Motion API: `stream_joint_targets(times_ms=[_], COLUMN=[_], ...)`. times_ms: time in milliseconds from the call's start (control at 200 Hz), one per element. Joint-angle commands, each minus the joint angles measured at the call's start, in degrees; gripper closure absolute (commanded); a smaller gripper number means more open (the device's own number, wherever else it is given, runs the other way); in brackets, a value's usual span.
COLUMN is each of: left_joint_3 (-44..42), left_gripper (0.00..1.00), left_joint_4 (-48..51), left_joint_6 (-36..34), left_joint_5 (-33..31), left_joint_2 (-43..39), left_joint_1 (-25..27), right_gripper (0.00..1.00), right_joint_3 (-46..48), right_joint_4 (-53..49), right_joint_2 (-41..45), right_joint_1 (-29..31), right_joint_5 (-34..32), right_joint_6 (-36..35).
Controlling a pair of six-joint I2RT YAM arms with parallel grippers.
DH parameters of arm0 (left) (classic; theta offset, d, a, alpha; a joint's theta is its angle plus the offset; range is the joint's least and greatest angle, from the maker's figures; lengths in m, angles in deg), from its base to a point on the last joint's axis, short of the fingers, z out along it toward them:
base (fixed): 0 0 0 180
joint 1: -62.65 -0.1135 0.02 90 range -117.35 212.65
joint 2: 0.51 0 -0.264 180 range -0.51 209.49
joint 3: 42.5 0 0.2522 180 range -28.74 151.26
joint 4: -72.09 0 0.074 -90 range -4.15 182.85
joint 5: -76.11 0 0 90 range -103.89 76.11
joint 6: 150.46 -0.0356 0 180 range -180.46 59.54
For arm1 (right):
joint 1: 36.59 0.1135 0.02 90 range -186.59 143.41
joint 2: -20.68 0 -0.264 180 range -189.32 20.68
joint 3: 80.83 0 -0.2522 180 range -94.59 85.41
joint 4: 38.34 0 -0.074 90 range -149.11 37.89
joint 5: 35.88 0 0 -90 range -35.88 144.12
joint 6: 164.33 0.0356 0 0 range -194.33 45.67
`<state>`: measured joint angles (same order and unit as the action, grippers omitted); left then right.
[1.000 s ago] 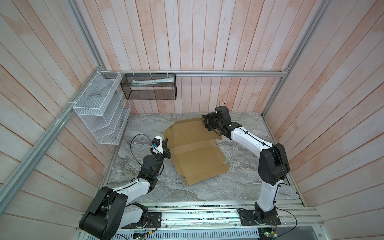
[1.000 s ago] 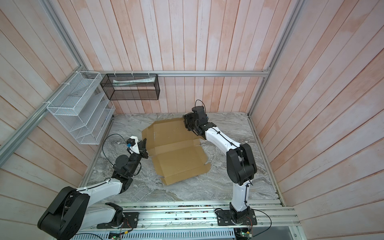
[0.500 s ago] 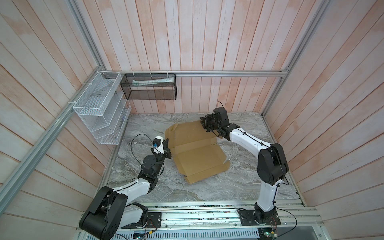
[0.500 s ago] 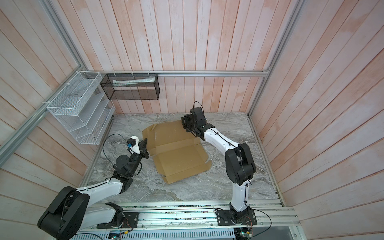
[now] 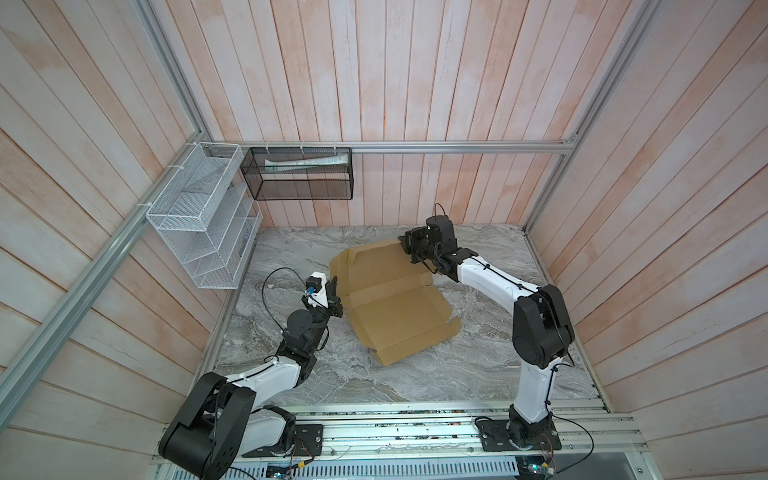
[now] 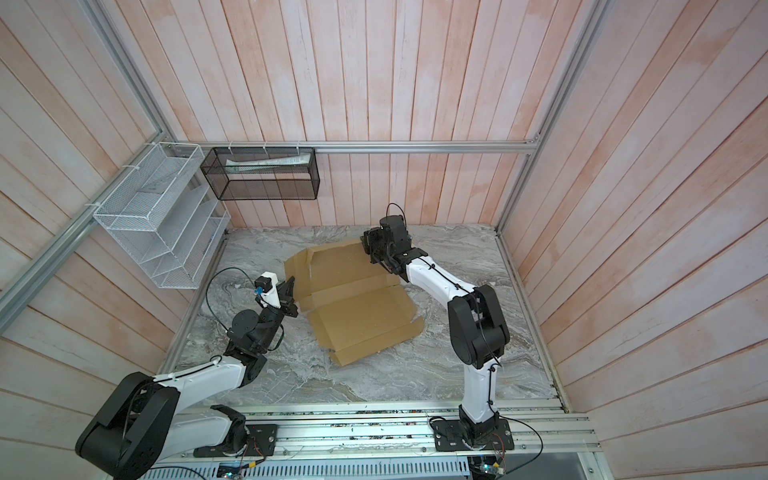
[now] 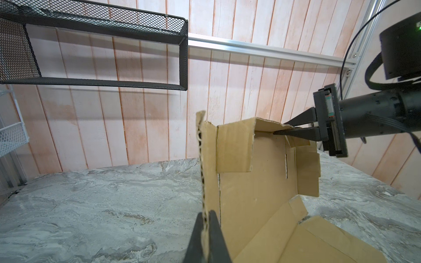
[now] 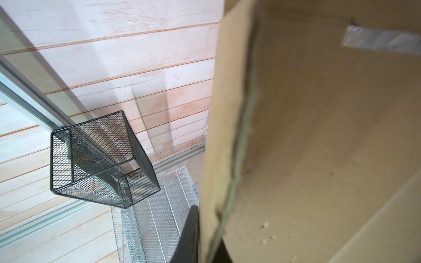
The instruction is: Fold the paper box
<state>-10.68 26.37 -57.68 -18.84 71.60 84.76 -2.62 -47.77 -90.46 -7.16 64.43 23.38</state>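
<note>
The paper box (image 5: 395, 307) (image 6: 357, 307) is a tan cardboard sheet with flaps, lying partly unfolded in the middle of the table in both top views. My left gripper (image 5: 334, 287) (image 6: 291, 286) is shut on the edge of its left side flap, which stands upright between the fingers in the left wrist view (image 7: 206, 218). At the far right corner my right gripper (image 5: 405, 244) (image 6: 368, 246) is shut on the edge of the back flap. The left wrist view shows the right gripper (image 7: 279, 130) pinching that flap. Cardboard (image 8: 319, 136) fills the right half of the right wrist view, with one dark finger (image 8: 190, 236) on each side of its edge.
The box rests on a grey marble tabletop (image 5: 415, 374). A black mesh basket (image 5: 299, 174) hangs on the back wall, and a white wire rack (image 5: 203, 220) on the left wall. Wooden walls and aluminium rails enclose the table.
My right gripper has closed on the back flap's edge and shifted slightly left. The left gripper has kept its grip and place.
</note>
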Motion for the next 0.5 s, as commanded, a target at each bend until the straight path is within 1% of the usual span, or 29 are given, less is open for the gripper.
stream_joint_targets(times_ms=[0, 145, 495], left_joint_3=[0.9, 1.0, 2.0], left_gripper=[1.00, 0.99, 0.83], left_joint_4=[-0.7, -0.2, 2.8], left_joint_6=[0.0, -0.4, -0.2], left_joint_5=[-0.5, -1.4, -4.1], left_joint_2=[0.7, 0.8, 1.9], left_joint_1=[0.3, 0.3, 0.2], right_gripper=[0.94, 0.95, 0.97], right_joint_3=[0.7, 1.4, 5.4], right_joint_4=[2.2, 3.0, 5.9], right_joint_2=[-1.4, -0.8, 2.0], right_joint_1=[0.4, 0.4, 0.3], right_joint_5=[1.4, 1.4, 1.9], right_joint_6=[-0.3, -0.8, -0.8])
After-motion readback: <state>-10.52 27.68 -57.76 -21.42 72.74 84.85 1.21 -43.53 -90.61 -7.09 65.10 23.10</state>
